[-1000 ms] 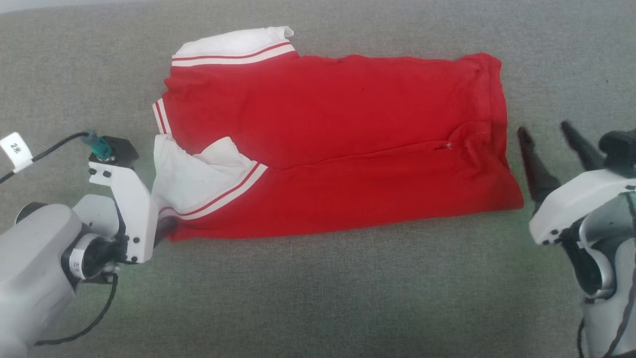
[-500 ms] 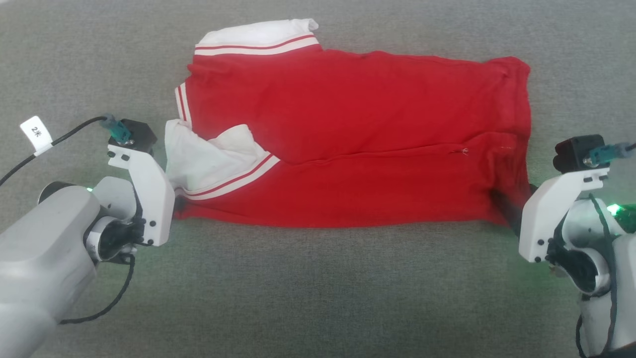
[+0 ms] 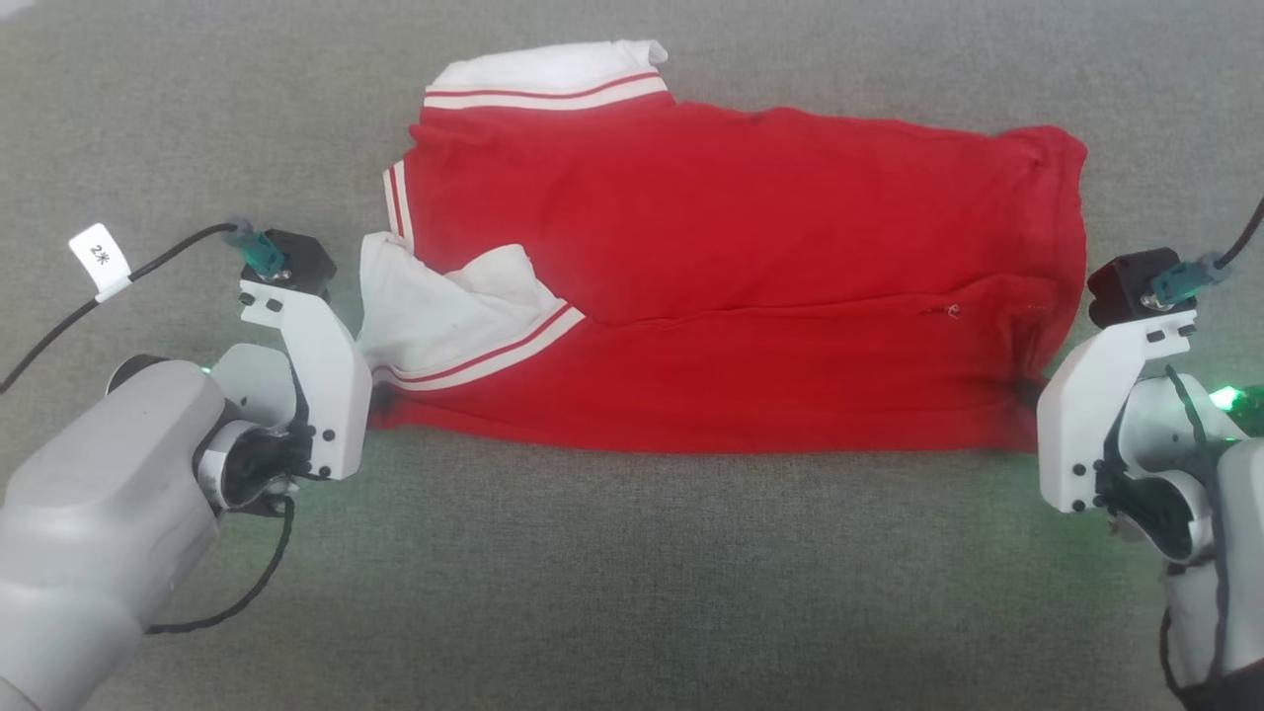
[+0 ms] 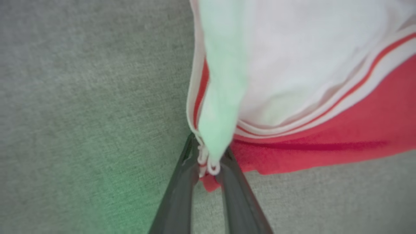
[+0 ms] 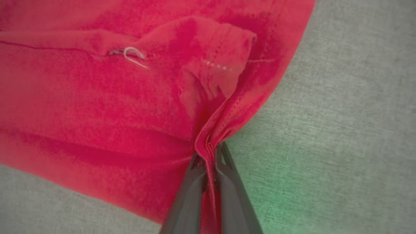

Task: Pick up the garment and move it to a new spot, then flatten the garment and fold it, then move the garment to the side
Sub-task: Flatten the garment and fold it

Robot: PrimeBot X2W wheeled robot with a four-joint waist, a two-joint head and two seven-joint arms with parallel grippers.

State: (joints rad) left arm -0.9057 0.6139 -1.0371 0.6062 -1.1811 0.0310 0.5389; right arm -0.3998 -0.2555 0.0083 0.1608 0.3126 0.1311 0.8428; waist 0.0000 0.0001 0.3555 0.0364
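Red with white trim: found garment (image 3: pixel 731 296) folded flat on grey cloth surface (image 3: pixel 632 573). Saw left gripper (image 4: pixel 209 162) pinched narrow on striped white near corner, right gripper (image 5: pixel 209 156) clamped almost closed on bunched red hem corner.

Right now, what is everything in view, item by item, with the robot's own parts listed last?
garment: one, red with white panels and red-and-white striped trim, lying folded lengthwise across the middle of the surface.
fabric surface: one, grey, under and around the garment.
paper tag: one, white, near the head view's left edge.
left end effector: one, dark fingers, shut on the garment's near left corner at the white trim.
right end effector: one, dark fingers, shut on the garment's near right corner, with red cloth bunched between them.
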